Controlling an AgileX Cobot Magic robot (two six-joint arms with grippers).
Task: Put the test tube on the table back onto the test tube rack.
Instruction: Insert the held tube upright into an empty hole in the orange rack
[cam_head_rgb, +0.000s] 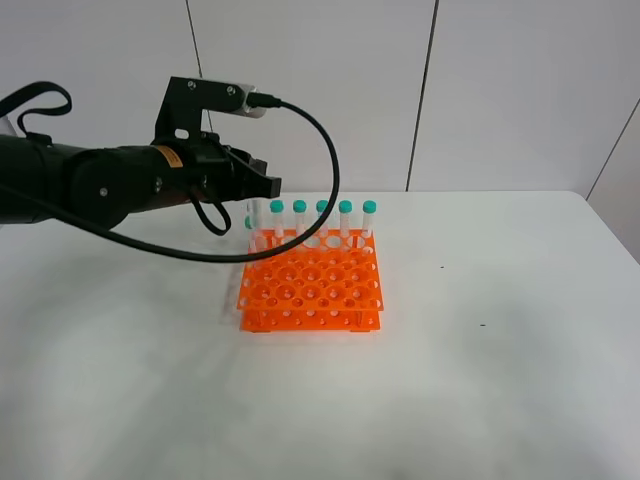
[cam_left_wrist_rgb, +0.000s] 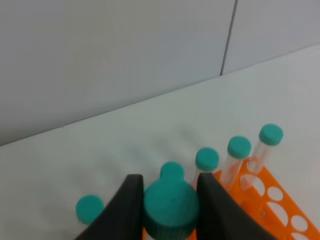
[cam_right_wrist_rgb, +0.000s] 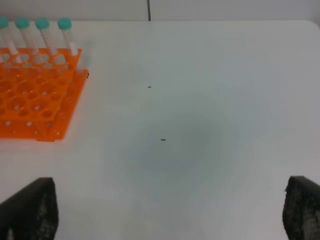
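My left gripper (cam_head_rgb: 264, 186) is shut on the teal cap of a test tube (cam_left_wrist_rgb: 171, 207) and holds it upright over the back left corner of the orange test tube rack (cam_head_rgb: 312, 282). In the left wrist view the black fingers (cam_left_wrist_rgb: 127, 210) press on both sides of the cap. Several other teal-capped tubes (cam_head_rgb: 322, 212) stand in the rack's back row. In the exterior view the gripper hides the top of the held tube. My right gripper (cam_right_wrist_rgb: 165, 215) is open and empty above the white table (cam_right_wrist_rgb: 200, 100), to the right of the rack (cam_right_wrist_rgb: 35, 100).
The white table (cam_head_rgb: 480, 380) stretches wide around the rack. A grey panelled wall (cam_head_rgb: 500, 90) stands behind it. Small dark specks (cam_right_wrist_rgb: 162, 139) mark the tabletop. The rack's front rows of holes (cam_head_rgb: 310, 300) hold no tubes.
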